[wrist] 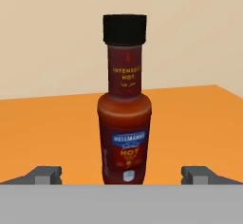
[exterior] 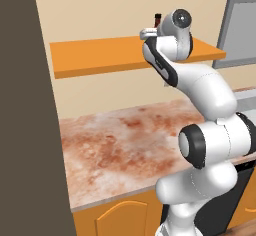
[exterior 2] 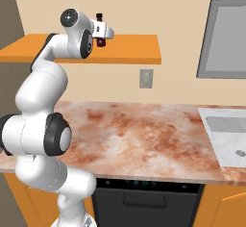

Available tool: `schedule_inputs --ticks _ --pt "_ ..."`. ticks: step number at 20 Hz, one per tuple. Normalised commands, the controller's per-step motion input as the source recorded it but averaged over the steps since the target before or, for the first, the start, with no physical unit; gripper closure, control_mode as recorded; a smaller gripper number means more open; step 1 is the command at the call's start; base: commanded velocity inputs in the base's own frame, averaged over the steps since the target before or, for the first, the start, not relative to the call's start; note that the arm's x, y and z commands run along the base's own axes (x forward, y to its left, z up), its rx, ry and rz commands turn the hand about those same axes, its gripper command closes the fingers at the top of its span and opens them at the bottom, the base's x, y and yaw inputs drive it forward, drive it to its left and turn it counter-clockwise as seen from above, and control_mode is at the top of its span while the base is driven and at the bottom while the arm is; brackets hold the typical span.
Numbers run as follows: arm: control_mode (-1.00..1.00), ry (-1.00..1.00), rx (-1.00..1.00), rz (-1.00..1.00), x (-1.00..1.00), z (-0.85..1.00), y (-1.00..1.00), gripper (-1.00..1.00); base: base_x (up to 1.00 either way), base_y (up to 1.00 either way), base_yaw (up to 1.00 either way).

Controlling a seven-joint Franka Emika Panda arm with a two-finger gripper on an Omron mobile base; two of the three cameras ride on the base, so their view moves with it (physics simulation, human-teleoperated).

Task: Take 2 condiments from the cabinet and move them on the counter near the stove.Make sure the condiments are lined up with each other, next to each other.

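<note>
Gripper point(wrist: 121, 178) spread wide, lined up on the sauce bottle point(wrist: 124, 118) standing upright on the orange shelf point(wrist: 47, 133); nothing grasped yet, worktop point(exterior 2: 144, 134) apparently without condiments, both moves remain.

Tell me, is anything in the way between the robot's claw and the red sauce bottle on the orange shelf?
No, nothing visible is. In the hand view the sauce bottle stands upright on the orange shelf, straight ahead of the open gripper, with bare shelf on both sides of it. The fingertips are not touching it.
</note>
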Motion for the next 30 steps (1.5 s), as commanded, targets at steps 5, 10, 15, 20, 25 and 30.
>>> schedule_inputs --ticks 5,10,15,20,25,30 --pt "-1.00 0.01 0.00 -0.02 0.10 0.00 0.00 -1.00 0.00 0.00 0.00" --pt "-1.00 0.02 0.00 -0.02 0.10 0.00 0.00 -1.00 0.00 0.00 0.00" --pt "-1.00 0.03 0.00 -0.01 0.07 0.00 0.00 -1.00 0.00 0.00 0.00" --pt "-1.00 0.01 0.00 -0.01 0.08 0.00 0.00 -1.00 0.00 0.00 0.00" --pt "-1.00 0.00 0.00 -0.01 0.08 -0.01 0.00 -1.00 0.00 0.00 0.00" --pt "-1.00 0.00 0.00 -0.01 0.09 -0.01 0.00 -1.00 0.00 0.00 0.00"
